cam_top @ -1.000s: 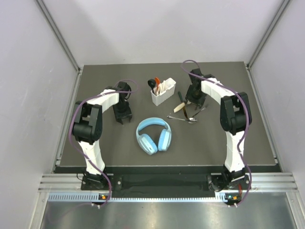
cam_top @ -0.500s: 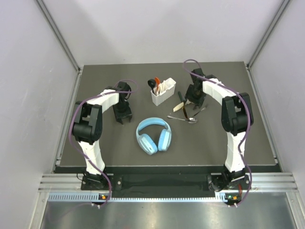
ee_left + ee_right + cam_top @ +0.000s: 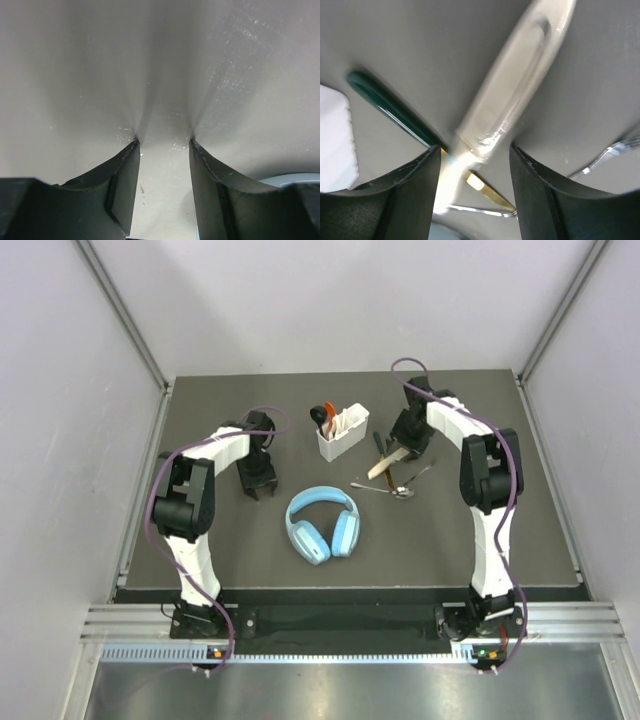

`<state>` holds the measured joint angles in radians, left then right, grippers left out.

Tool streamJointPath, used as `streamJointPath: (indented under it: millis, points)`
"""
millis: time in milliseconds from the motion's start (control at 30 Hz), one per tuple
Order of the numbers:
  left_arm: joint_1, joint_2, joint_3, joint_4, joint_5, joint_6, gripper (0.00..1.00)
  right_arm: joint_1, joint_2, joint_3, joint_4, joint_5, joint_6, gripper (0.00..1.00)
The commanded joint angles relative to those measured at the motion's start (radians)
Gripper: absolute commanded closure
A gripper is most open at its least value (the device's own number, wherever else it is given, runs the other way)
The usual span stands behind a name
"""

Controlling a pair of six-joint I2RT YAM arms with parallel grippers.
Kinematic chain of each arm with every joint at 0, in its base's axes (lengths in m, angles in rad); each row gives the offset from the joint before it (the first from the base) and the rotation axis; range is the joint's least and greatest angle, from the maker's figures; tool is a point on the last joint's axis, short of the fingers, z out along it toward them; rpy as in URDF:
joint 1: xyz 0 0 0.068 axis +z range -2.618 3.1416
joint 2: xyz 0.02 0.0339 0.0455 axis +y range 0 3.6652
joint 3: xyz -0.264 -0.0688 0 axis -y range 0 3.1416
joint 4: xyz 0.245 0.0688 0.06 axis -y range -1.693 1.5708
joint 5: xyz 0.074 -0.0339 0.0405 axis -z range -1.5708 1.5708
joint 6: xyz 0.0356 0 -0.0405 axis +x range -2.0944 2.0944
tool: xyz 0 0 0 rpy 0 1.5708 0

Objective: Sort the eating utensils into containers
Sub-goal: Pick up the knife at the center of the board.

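The knife (image 3: 382, 465) (image 3: 515, 85) lies flat on the table just to the right of the caddy (image 3: 343, 432), with its pale handle on a diagonal that runs about parallel to the caddy's long side. The right claw (image 3: 404, 442) (image 3: 475, 150) stands over the knife's end that is farther from the caddy's near corner. Its jaws are spread, one on each side of the handle (I cannot tell if a pad already touches it). In the wrist view the handle crosses the gap aslant and not square, so I judge that a small turn of the wrist would give a cleaner pinch.

The left claw (image 3: 258, 485) (image 3: 164, 142) is on the caddy's other side, well apart, with jaws apart and nothing between them. The right arm is clearly the nearer one.
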<state>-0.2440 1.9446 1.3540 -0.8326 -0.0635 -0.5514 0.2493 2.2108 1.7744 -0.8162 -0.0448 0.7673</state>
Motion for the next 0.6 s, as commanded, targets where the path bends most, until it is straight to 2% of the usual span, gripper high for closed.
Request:
streamJointPath:
  millis: [0,133,167,233,267,300,567]
  points:
    - [-0.001,0.024,0.007,0.018,-0.012,-0.01,0.51,-0.013,0.044,0.066,-0.037,-0.007,0.027,0.43]
    - [-0.001,0.024,0.0,0.023,-0.013,-0.012,0.51,-0.021,0.05,0.06,-0.029,-0.024,0.038,0.56]
    - [-0.001,0.024,0.002,0.021,-0.012,-0.01,0.51,-0.024,0.055,0.062,-0.026,-0.03,0.04,0.69]
    - [-0.001,0.028,0.008,0.023,-0.01,-0.01,0.51,-0.025,0.056,0.068,-0.029,-0.035,0.04,0.79]
    - [-0.001,0.031,0.01,0.021,-0.012,-0.01,0.51,-0.024,0.058,0.066,-0.029,-0.035,0.04,0.94]
    - [-0.001,0.033,0.016,0.021,-0.012,-0.01,0.51,-0.025,0.059,0.066,-0.034,-0.033,0.04,1.0]
    - [-0.001,0.05,0.037,0.018,-0.006,-0.002,0.51,-0.027,0.001,0.045,0.004,-0.01,0.021,1.0]
